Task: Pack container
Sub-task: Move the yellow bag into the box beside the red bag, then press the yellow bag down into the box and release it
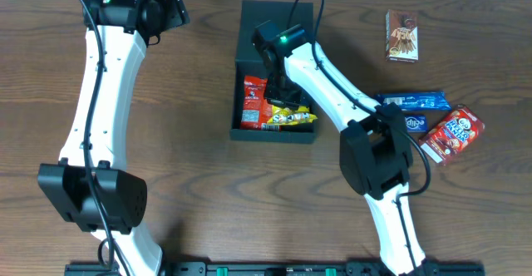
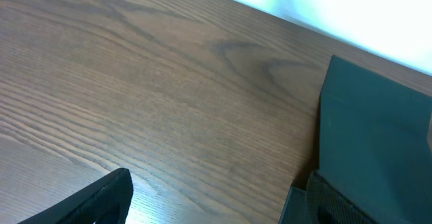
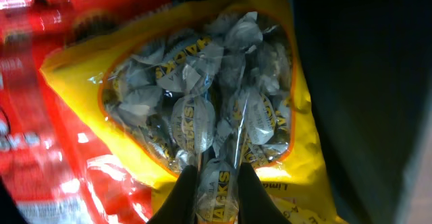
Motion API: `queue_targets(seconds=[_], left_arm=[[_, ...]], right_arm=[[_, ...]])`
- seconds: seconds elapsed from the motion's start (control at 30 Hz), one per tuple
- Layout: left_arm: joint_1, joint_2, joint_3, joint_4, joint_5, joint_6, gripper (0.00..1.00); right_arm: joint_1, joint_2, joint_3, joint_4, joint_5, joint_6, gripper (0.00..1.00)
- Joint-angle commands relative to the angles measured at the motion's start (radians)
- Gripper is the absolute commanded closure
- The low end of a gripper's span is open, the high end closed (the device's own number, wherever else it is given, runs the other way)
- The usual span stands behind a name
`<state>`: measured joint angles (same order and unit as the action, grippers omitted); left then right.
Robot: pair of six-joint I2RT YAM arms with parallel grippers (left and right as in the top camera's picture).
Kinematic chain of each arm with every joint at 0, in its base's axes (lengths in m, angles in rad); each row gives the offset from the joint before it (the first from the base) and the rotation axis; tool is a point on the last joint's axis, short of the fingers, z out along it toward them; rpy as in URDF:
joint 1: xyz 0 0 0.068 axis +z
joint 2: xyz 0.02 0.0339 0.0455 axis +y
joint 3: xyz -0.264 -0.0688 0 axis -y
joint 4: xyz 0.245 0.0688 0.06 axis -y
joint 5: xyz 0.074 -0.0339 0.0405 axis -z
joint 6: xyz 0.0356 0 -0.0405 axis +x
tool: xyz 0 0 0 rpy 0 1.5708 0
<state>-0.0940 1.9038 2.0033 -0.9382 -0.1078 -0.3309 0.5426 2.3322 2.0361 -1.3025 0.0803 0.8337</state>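
Your right gripper (image 3: 216, 196) is clamped on the yellow bag of wrapped sweets (image 3: 202, 102) inside the dark teal-grey cardboard container (image 1: 248, 43) at the table's far edge. Lifting before you release would drag the bag out. Your left gripper (image 2: 216, 182) hangs open.

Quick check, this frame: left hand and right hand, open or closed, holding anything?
Left hand: open, empty, beside the container.
Right hand: closed on the yellow candy bag, down inside the container.
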Motion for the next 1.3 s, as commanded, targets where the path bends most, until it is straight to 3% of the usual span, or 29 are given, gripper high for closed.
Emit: queue_targets(seconds=[0.0,0.43,0.87,1.23,1.27], left_arm=[[0.004,-0.002,0.019,-0.005,0.005,0.021,0.17],[0.004,-0.002,0.019,-0.012,0.005,0.021,0.17],[0.004,-0.002,0.019,-0.013,0.005,0.021,0.16],[0.004,-0.002,0.019,-0.03,0.005,0.021,0.17],[0.004,-0.002,0.019,-0.031,0.005,0.021,0.17]], right_arm=[[0.01,-0.002,-0.058,0.056,0.055,0.026,0.99],[0.011,-0.002,-0.185,0.242,-0.021,-0.072,0.98],[0.007,-0.004,-0.172,0.189,0.16,-0.032,0.98],[0.008,-0.004,-0.172,0.181,0.174,0.029,0.98],[0.008,-0.004,-0.17,0.181,0.173,0.023,0.88]])
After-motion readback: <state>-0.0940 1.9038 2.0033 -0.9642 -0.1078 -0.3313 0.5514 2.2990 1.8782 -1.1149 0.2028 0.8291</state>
